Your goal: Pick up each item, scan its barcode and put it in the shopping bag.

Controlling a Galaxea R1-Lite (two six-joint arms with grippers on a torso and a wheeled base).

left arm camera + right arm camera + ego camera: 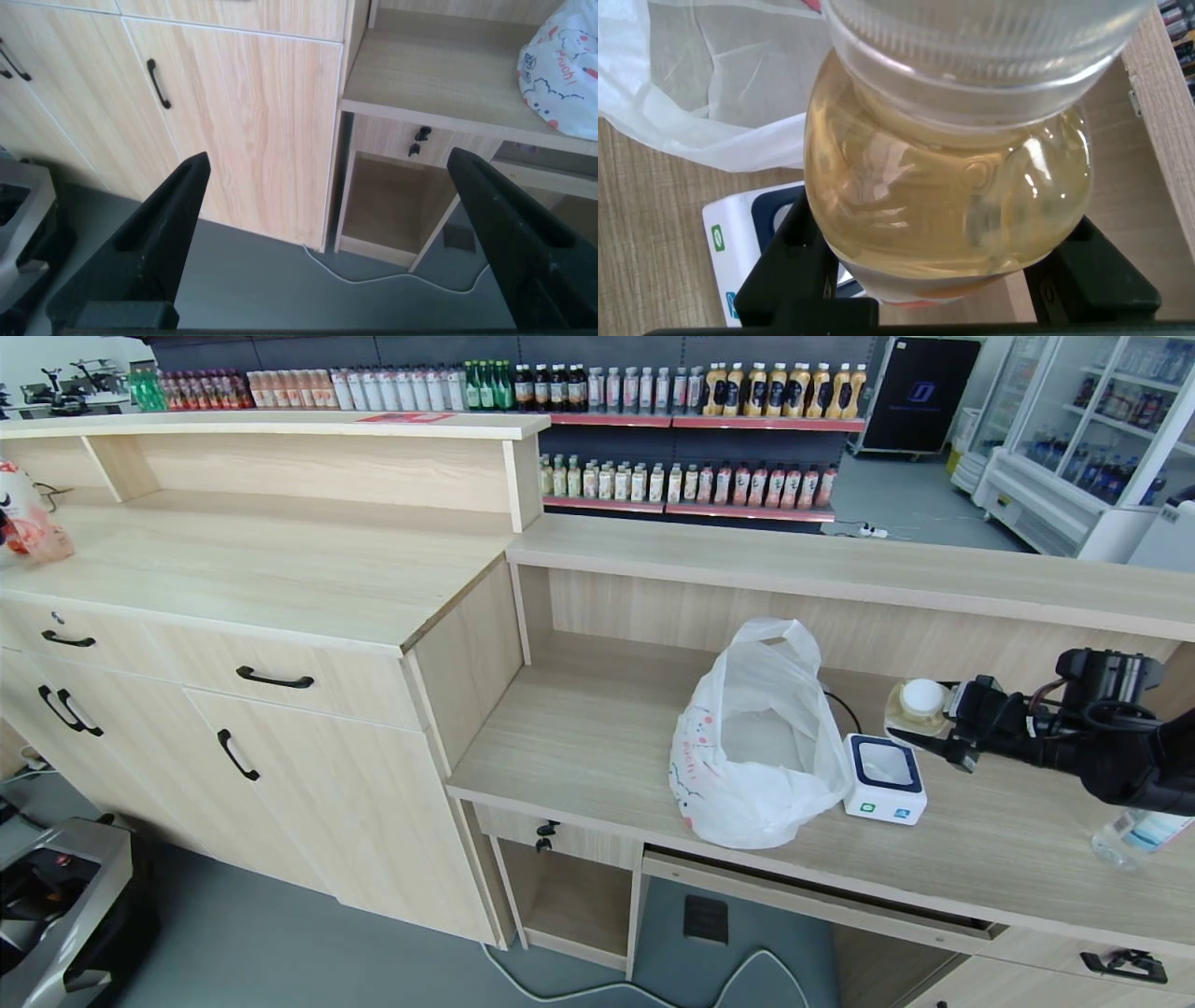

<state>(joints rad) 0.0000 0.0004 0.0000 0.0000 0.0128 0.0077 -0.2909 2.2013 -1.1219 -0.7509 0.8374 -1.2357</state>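
Head view: the right end effector (948,730) is clenched on a bottle (920,702) and holds it in the air above the worktop (597,737), just beside the far right corner of the scanner (885,791). The white cap faces up, so I judge the long axis near upright. The scanner is a small white box with a dark blue frame around its window. The bag (752,747) stands just left of the scanner, perhaps touching it. It is thin, crinkled white plastic and its mouth is open upward. From the bottle, the scanner lies lower and slightly left, and the bag lies further left. The right arm is clearly the nearer one. A second bottle (1134,835) rests on the worktop at the right edge.

Left wrist view: the left end effector (329,168) is released, with its black fingers wide apart and nothing between them. It is low, before the wooden cabinet (252,121).

Right wrist view: the bottle is clear, smooth and rounded, with a ribbed shoulder and pale yellow liquid inside. The black fingers press on both its sides.
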